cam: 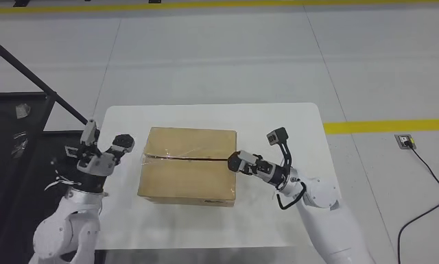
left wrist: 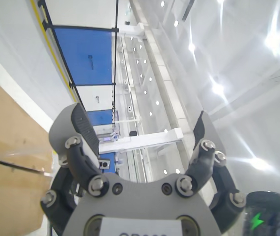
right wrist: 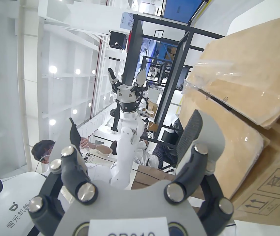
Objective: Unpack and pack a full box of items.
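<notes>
Cardboard box (cam: 187,166) closed and taped, placed on white surface (cam: 274,120) between both grippers, left gripper (left wrist: 140,111) spread apart beside one end, right gripper (right wrist: 133,119) spread apart near other end.

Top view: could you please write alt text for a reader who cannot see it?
A closed, taped cardboard box sits on the middle of a white table. The open left gripper is beside one end, the open right gripper at the other, by the taped seam.
</notes>
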### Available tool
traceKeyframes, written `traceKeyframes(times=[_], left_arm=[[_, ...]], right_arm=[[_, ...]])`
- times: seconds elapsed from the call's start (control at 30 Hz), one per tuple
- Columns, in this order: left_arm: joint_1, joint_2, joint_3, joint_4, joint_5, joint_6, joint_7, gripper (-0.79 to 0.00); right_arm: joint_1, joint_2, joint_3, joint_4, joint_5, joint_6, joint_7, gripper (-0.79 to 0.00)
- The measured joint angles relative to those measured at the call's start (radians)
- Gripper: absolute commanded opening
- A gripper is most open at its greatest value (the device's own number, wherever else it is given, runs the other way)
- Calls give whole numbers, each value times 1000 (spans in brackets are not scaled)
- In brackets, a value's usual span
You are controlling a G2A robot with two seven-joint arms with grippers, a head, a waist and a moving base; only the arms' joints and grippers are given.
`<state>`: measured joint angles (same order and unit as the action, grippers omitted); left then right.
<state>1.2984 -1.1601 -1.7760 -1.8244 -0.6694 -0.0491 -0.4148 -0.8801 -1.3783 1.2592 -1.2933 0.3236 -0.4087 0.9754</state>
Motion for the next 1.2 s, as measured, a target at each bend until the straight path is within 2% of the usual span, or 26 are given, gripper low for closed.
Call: traceKeyframes(times=[0.1, 0.17, 0.2, 0.3, 0.6, 0.73, 1.0, 1.2], left_arm=[[-83, 31, -85, 108, 31, 158, -247, 0], [-132, 49, -103, 170, 67, 224, -392, 0], [-160, 59, -106, 205, 112, 243, -468, 0], [-190, 71, -69, 237, 235, 201, -560, 0], [-288, 51, 189, 268, 376, 145, -375, 0], [-328, 41, 278, 299, 424, 111, -304, 0], [-369, 34, 354, 347, 481, 86, -269, 0], [-357, 36, 374, 336, 511, 73, -283, 0]], right_arm=[[2, 2, -4, 0, -32, 9, 3, 0], [2, 2, -4, 0, -28, 9, 3, 0], [2, 2, -3, 0, -27, 9, 3, 0], [0, 2, -4, -2, -27, 9, 0, 0], [-56, 13, 18, -28, 17, -11, -15, 0], [-71, 18, 25, -32, 26, -17, -15, 0], [-87, 28, 32, -46, 34, -15, -19, 0], [-77, 32, 25, -43, 36, -7, -19, 0]])
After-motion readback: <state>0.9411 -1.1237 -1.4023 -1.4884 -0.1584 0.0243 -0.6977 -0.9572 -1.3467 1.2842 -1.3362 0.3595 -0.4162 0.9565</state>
